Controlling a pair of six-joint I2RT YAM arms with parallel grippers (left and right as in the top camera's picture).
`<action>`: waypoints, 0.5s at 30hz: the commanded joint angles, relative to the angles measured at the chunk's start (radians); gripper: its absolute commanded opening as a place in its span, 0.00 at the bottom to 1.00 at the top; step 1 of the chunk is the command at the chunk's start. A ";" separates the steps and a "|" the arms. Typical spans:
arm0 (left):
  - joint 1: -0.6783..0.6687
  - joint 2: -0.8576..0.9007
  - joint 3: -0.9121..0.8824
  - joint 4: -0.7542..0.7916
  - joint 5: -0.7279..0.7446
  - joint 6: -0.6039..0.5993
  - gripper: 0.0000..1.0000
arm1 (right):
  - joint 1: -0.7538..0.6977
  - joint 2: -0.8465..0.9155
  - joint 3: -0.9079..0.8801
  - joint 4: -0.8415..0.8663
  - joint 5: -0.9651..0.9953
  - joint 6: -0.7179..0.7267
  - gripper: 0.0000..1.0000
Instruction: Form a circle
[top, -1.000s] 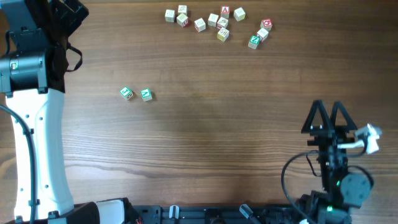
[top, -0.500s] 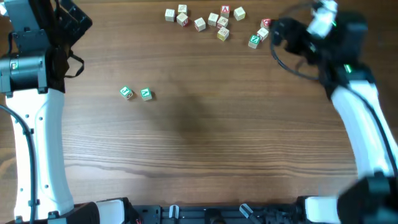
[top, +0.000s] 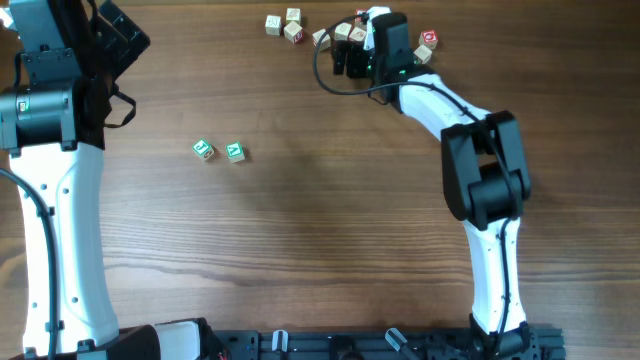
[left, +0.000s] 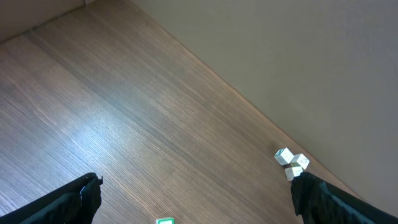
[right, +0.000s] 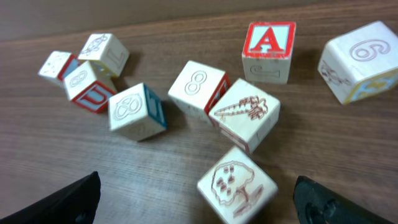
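The right pincer (right: 198, 198) is wide open and empty over the letter blocks (right: 245, 118). The left pincer (left: 198, 193) is wide open and empty too, but well away from those blocks. Two green blocks (top: 204, 149) sit far from them.

light: bright, even, diffuse from overhead | shadows: short and soft under cubes beside the red A cube (right: 268, 50) | glare: pale sheen on worktop (left: 124, 130), left wrist view | focus: cubes nearer than red A cube slightly soft; right gripper (right: 196, 180) dark, blurred
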 joint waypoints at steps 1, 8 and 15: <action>0.003 -0.010 0.001 0.002 -0.002 -0.006 1.00 | -0.003 0.069 0.015 0.055 0.047 -0.061 0.97; 0.003 -0.010 0.001 0.002 -0.002 -0.006 1.00 | 0.002 0.118 0.015 0.098 0.084 -0.097 0.77; 0.003 -0.010 0.001 0.002 -0.002 -0.006 1.00 | 0.016 0.040 0.015 0.077 0.000 -0.095 0.36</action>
